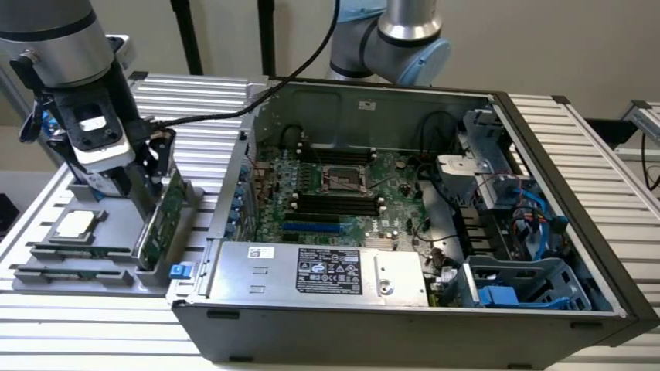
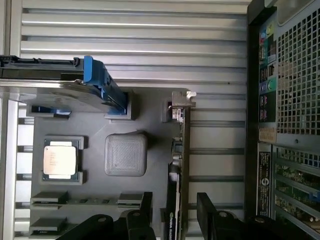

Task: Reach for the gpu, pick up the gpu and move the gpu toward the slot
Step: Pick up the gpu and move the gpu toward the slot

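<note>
Gripper (image 2: 175, 202) sits low over the card, wide open, with nothing in its hold.

I see my two black fingers (image 2: 146, 207) spread apart, one on each side of the gpu (image 2: 185, 160), a thin flat green card with a silver metal end piece. It stands on its edge right under the gripper, in the grey plastic holder tray (image 2: 95, 125). Small gaps show on both sides, so I think the fingers do not touch it. The reach looks about done. The grab, the lift and the trip to the slot are all left. The big open grey metal computer case (image 1: 413, 332) sits off to one side of the gripper, apart from it. My arm comes in from above, wrist pointing almost straight down at the tray.
</note>
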`<state>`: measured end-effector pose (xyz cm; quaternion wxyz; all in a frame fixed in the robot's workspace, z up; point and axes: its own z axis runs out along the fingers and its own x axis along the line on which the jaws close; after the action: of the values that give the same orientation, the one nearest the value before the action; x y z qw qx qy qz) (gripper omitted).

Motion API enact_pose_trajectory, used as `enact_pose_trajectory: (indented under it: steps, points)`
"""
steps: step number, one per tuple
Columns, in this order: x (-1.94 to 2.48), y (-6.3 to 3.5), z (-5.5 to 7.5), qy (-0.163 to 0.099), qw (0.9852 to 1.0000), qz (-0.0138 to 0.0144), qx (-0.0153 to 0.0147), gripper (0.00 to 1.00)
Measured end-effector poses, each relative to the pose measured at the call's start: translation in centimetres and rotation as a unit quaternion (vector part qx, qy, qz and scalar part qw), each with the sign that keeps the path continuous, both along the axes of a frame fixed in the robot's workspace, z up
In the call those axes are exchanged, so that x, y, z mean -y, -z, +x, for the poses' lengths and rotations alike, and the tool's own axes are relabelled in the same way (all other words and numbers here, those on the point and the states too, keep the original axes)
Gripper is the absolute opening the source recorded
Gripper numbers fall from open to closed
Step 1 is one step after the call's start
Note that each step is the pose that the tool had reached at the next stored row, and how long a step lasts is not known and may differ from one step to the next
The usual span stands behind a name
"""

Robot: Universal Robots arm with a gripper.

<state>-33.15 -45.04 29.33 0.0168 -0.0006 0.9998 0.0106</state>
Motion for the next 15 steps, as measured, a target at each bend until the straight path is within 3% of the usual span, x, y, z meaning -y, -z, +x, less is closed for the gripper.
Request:
enact_pose_trajectory:
  steps: [15]
  points:
    - [0.2, 2.39, -0.1, 0.016, 0.9998, -0.0096, 0.0074, 0.48]
